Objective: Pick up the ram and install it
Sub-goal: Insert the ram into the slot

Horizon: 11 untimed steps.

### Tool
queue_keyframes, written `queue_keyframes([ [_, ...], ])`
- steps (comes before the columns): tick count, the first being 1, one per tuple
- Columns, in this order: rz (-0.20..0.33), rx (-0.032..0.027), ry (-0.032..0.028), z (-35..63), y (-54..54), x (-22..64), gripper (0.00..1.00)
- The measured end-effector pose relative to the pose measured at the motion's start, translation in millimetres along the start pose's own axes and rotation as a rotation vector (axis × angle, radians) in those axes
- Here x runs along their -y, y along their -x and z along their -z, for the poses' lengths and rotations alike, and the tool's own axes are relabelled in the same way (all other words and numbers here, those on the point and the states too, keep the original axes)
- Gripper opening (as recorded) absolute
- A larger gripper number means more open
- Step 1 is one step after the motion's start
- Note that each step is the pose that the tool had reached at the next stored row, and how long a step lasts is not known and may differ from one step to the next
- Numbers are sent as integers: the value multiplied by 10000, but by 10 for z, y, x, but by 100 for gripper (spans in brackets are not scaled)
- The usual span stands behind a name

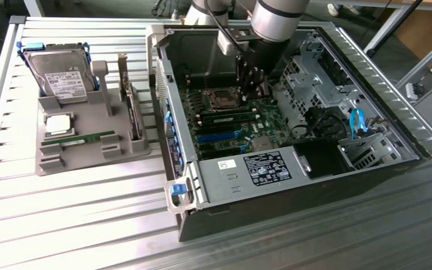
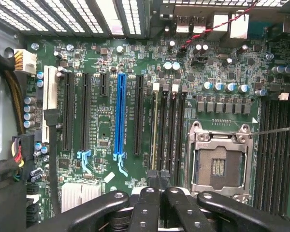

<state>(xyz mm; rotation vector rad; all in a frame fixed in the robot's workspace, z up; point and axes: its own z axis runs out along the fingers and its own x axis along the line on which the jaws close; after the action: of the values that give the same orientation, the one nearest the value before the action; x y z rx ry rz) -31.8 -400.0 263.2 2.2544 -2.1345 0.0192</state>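
A ram stick point(image 1: 77, 138), long, thin and green, lies in a slot of the grey holder point(image 1: 88, 154) on the exterior view's left. A second green stick point(image 1: 227, 118) stands in a memory slot of the motherboard, seen edge-on in the wrist view as a pale green strip point(image 2: 155, 121). My gripper point(image 1: 251, 84) hangs inside the open computer case, just above the memory slots and beside the empty processor socket point(image 2: 218, 162). Its black fingertips point(image 2: 159, 178) are pressed together with nothing between them, right over the slots.
The holder also carries a silver hard drive point(image 1: 62, 73) and a square processor chip point(image 1: 58, 125). The case walls point(image 1: 160, 84), the power supply point(image 1: 246, 171), drive cages point(image 1: 321, 84) and blue cables point(image 1: 355, 121) hem in the motherboard. A red wire point(image 2: 217, 24) crosses near the rear ports.
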Motion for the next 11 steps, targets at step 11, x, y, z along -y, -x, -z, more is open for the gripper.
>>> queue_keyframes([
  [11, 8, -6, 207, 12, 2, 620, 9],
])
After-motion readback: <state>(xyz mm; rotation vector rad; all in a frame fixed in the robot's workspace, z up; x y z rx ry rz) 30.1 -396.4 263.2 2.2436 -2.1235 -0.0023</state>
